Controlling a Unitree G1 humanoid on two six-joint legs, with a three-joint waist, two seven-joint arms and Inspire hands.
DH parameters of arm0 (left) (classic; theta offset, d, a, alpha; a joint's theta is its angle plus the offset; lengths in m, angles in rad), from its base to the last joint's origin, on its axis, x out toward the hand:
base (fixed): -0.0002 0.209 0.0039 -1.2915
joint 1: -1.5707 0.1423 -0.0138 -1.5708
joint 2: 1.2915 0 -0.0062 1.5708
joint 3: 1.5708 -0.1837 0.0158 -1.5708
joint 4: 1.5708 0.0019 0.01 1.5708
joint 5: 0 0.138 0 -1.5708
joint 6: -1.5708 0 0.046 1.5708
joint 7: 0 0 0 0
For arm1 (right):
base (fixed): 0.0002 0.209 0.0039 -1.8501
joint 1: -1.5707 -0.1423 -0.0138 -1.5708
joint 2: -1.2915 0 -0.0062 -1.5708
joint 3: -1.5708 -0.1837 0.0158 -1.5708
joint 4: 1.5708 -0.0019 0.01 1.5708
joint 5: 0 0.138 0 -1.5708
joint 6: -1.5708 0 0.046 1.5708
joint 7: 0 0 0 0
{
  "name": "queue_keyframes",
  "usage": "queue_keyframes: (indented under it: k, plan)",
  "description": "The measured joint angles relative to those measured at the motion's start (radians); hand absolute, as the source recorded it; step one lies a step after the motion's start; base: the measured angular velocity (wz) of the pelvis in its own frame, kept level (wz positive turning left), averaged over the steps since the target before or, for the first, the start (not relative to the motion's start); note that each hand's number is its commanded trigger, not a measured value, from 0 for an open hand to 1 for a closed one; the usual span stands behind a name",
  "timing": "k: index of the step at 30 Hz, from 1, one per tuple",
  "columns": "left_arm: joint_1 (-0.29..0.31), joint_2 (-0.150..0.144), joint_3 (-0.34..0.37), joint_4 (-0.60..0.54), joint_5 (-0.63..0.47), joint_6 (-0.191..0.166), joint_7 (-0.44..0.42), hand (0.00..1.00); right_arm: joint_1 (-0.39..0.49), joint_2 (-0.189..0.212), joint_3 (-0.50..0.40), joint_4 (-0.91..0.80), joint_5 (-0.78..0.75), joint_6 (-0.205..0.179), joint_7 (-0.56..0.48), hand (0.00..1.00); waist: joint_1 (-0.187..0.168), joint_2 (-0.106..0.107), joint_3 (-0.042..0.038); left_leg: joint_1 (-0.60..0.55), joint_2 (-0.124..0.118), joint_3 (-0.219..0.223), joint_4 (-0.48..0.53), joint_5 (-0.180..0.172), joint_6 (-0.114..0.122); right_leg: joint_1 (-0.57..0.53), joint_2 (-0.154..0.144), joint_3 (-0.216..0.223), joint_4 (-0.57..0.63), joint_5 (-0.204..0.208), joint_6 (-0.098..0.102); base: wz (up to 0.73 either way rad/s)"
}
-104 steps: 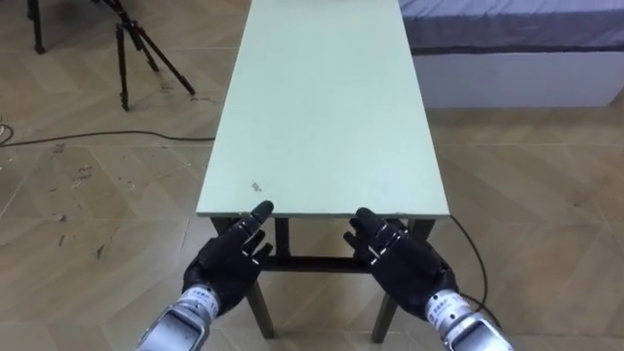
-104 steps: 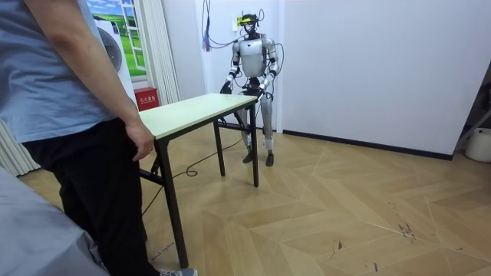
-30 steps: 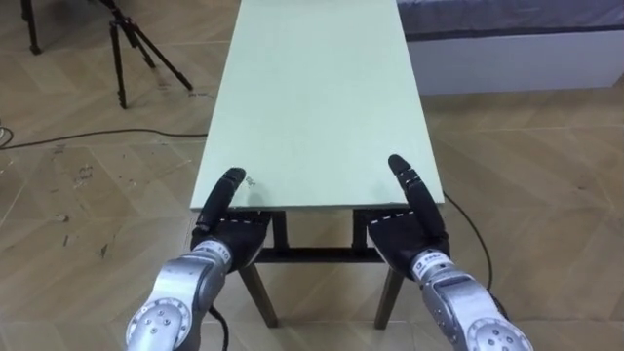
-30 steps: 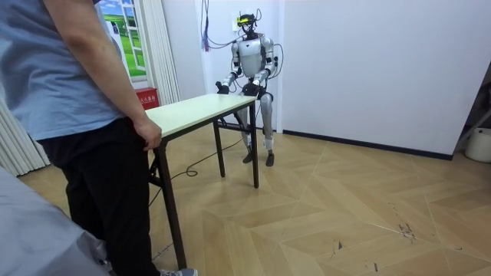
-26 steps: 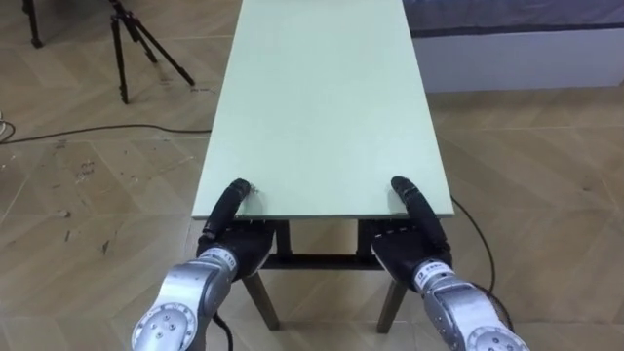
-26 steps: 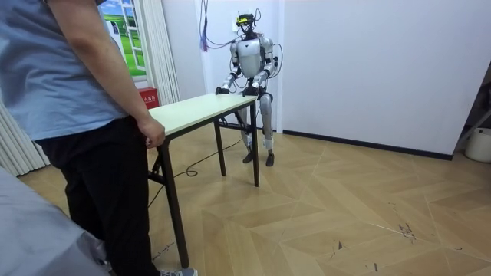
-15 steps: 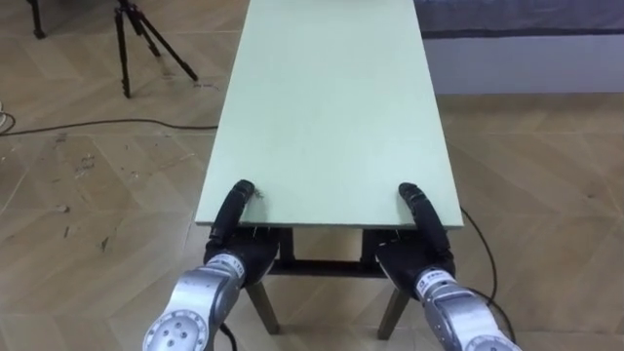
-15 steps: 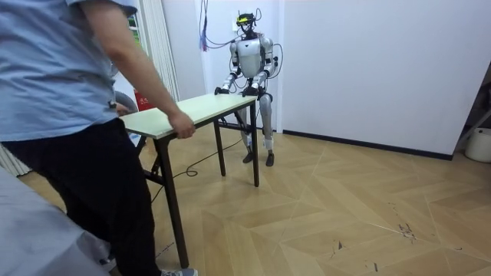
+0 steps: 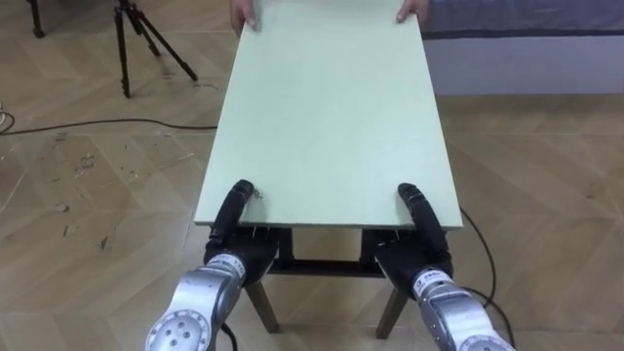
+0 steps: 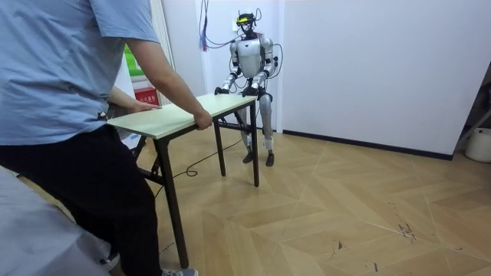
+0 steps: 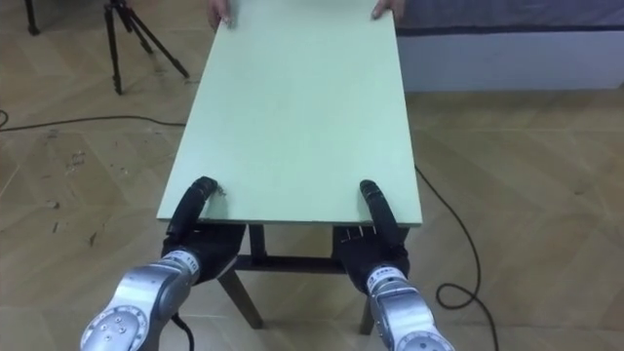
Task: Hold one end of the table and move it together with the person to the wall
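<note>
Here the pale green rectangular table (image 9: 327,107), a long flat top on dark metal legs, stands lengthwise in front of the robot and runs straight away from it. The near short edge lies just under the robot's head camera. The robot's left hand (image 9: 234,219) holds that edge near its left corner. The thumb lies flat on top of the board and the rest of the hand is tucked underneath, so the board is pinched between them. The right hand (image 9: 426,234) has the same hold near the right corner, thumb on top and palm below the edge. Nothing lies on the tabletop between the two hands.

At the far short edge, a person's two hands (image 9: 241,18) grip the opposite corners. In the room view the person in a blue shirt and dark trousers (image 10: 69,92) stands in the foreground at the room view's left, leaning forward with both arms stretched to that end. One hand (image 10: 202,120) is curled over the corner. The robot stands upright at the other end, close to a white wall.

Around the table is a wooden herringbone floor (image 9: 546,175). A black tripod (image 9: 132,44) stands to the robot's left of the far half of the table, and a thin black cable (image 9: 107,125) trails over the floor near it. To the right, beyond the far corner, sits a low white-sided bed with a dark grey top (image 9: 531,54).
</note>
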Motion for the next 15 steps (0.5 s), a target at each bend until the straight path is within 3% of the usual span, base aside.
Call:
queue_keyframes:
  k: [15]
  plan:
    - [0.034, -0.003, 0.000, 0.000, 0.023, -0.001, -0.080, 1.00, 0.016, 0.016, 0.001, -0.001, -0.031, -0.004, 0.030, 1.00, 0.003, -0.003, 0.0014, -0.011, -0.001, 0.004, 0.003, 0.000, 0.000, -0.016, 0.000, -0.003, 0.001, 0.000, 0.000, -0.01]
